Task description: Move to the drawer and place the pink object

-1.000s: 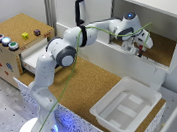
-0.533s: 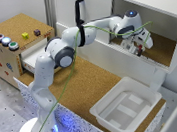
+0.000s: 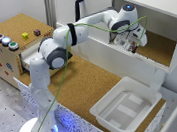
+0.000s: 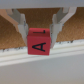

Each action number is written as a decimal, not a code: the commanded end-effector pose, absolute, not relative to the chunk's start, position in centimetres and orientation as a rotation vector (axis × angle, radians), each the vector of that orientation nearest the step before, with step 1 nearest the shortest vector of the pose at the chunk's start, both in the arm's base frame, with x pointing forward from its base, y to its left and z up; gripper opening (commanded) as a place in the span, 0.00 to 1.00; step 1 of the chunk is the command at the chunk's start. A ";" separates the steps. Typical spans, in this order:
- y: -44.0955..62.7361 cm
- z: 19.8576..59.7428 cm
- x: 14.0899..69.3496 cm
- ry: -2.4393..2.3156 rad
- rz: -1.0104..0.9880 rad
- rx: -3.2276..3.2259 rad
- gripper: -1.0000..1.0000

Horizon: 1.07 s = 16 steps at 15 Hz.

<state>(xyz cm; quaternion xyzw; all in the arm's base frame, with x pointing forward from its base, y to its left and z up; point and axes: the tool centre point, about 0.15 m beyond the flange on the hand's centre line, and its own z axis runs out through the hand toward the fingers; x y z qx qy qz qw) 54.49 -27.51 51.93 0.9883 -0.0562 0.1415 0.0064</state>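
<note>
Cork-topped bench [image 3: 85,86], white-walled shelf compartment behind. Hand [image 4: 40,31]: fingers clamped on pink object [image 4: 39,41], a block marked "A", held above the compartment's white ledge. Drawer [image 3: 31,59]: pulled open, well apart, at exterior view's left. White bin [image 3: 126,107]: nearer, on bench.

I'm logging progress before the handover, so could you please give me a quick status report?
Pincer shut on pink object, over the white partition. Drawer open, across the scene at the exterior view's left. Nothing visibly blocking the way.
</note>
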 end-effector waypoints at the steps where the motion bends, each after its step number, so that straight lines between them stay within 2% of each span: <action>1: -22.5 50.3 49.5 0.022 0.454 3.073 0.00; 11: -6.8 46.9 43.1 0.789 0.167 3.040 0.00; 16: 3.1 46.1 39.4 1.266 0.107 2.887 0.00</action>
